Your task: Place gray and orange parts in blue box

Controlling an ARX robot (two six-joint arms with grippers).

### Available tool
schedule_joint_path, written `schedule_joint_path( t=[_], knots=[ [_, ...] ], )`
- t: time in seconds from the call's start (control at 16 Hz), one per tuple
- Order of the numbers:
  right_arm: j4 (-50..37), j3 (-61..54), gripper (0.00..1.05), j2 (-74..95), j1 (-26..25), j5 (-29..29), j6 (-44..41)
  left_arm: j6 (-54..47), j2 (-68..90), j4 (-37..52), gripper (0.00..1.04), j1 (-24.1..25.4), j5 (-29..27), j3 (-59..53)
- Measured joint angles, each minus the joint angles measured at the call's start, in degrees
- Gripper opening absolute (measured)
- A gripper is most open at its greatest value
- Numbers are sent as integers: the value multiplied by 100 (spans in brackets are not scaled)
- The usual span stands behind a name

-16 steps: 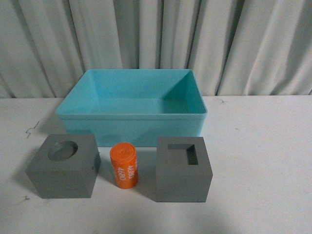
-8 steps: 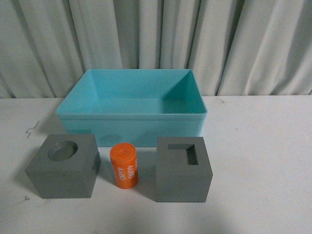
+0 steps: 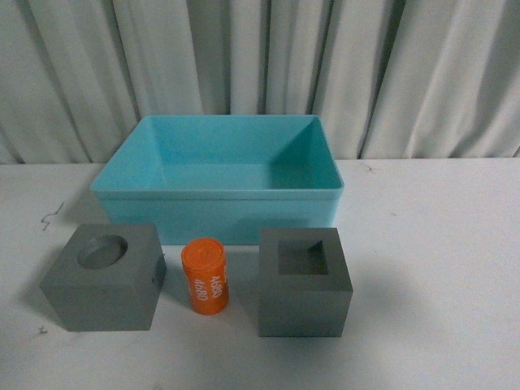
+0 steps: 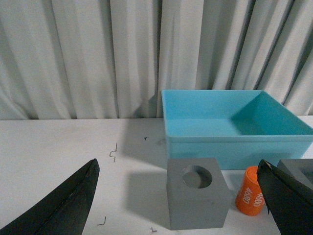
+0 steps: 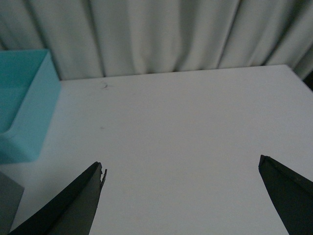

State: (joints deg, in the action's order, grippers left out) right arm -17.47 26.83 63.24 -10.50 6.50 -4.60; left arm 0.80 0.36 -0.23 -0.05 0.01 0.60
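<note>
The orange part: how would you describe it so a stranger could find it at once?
Find the big blue box on the white table. Just in front of it stand two gray cubes, with the orange cylinder upright between them. It alone is round, bright orange, smaller than the cubes, and printed 4680 in white.

A white table carries everything. A blue box sits on its far middle. Just nearer stands a row of three, none touching. The left cube is gray with a round recess on top, the orange cylinder stands on end marked 4680, and the right cube is gray with a square recess. A few small dark scraps lie on the left part.
</note>
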Motion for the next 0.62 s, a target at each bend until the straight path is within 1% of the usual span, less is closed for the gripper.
schedule_joint_path(
  t=[0.19, 0.25, 0.38, 0.44, 0.56, 0.62],
  knots=[
    [-358, 179, 98, 706, 417, -31, -76, -2, 0, 2, 98, 0, -2, 0],
    [-407, 205, 98, 798, 481, -52, -83, 0, 0, 0, 98, 0, -2, 0],
    [-664, 433, 98, 1397, 944, -177, -101, 0, 0, 2, 98, 0, -2, 0],
    [-715, 885, 98, 2085, 1541, -514, 28, 0, 0, 2, 98, 0, 0, 0],
    [-584, 1303, 98, 2754, 2365, -776, 391, 0, 0, 0, 98, 0, 0, 0],
    [-354, 1456, 98, 3023, 2732, -848, 616, 0, 0, 2, 98, 0, -2, 0]
  ],
)
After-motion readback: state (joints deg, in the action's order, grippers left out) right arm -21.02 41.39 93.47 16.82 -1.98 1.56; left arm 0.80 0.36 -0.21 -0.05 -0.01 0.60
